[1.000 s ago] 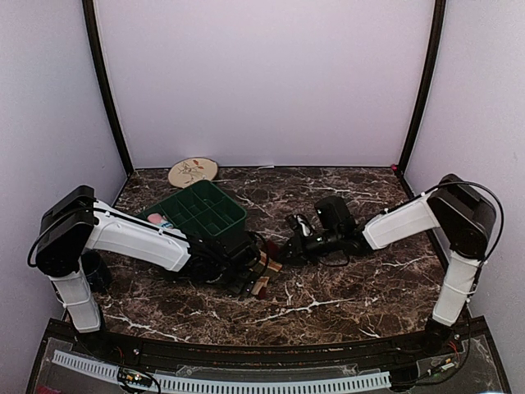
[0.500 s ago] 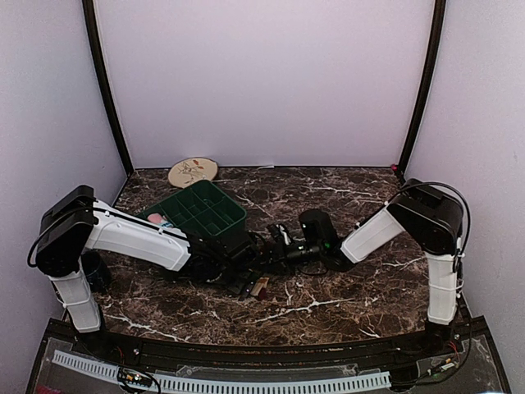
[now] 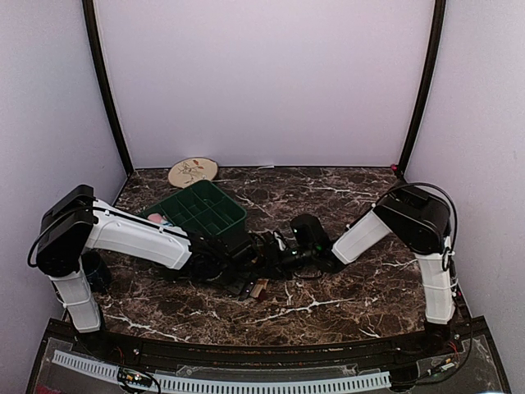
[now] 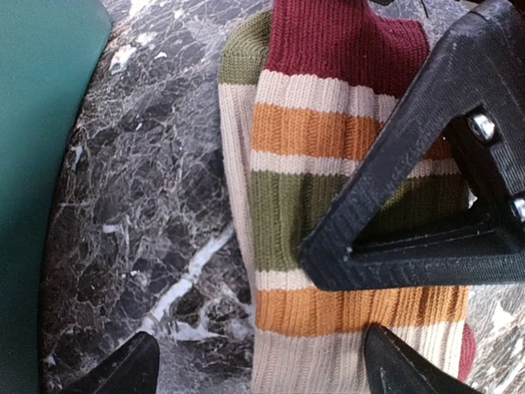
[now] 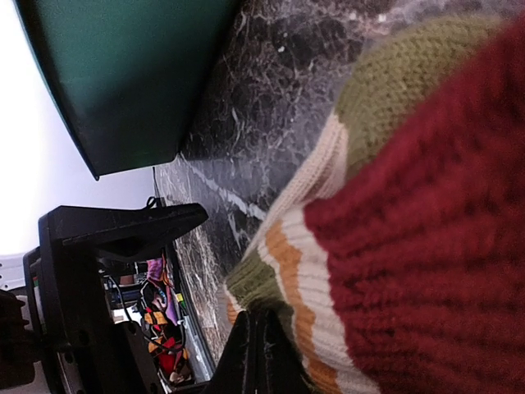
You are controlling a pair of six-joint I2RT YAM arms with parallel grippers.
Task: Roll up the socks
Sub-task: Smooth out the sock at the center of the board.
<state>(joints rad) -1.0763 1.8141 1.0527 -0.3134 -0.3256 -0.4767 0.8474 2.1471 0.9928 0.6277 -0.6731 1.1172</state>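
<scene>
Lying on dark white-veined marble tabletop point(image 3: 353, 287) — striped sock point(image 4: 312, 107), pale lilac walls point(image 3: 271, 82)

Striped sock point(image 4: 287, 197) lies flat on table point(image 3: 328, 304), centre-front. L gripper point(image 3: 246, 277) is over it, R gripper point(image 3: 275, 250) on it from the right. Tray point(image 3: 225, 199) sits just behind-left w/ 2nd sock point(image 3: 156, 219) in its left compartment. Plate point(image 3: 193, 171) is at back-left, behind tray.

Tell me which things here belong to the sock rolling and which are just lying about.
For the job:
striped sock, lying on the table
pink sock, sitting in the green tray

Lying about:
green tray, apart from holding the pink sock
patterned plate at the back edge
</scene>
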